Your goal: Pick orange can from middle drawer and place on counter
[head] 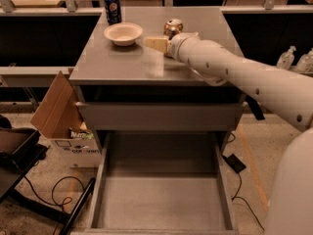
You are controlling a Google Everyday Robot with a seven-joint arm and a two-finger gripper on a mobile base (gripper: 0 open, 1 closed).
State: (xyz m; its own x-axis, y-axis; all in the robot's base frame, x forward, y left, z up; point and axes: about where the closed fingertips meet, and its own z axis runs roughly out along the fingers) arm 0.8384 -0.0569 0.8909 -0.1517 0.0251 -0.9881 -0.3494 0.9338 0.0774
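Note:
The orange can (pixel 173 27) stands upright on the counter (pixel 122 65), near its back middle. My gripper (pixel 157 42) is low over the counter, just in front and to the left of the can, at the end of the white arm (pixel 230 72) that reaches in from the right. Whether it touches the can is hidden by the wrist. The middle drawer (pixel 161 199) is pulled wide open below, and its grey floor holds nothing.
A pale bowl (pixel 123 33) and a dark blue can (pixel 112 7) stand on the counter's back left. The drawer above (pixel 159 115) shows only its front panel. An open cardboard box (pixel 58 111) stands left of the cabinet. Cables and a small black box (pixel 234 163) lie on the floor.

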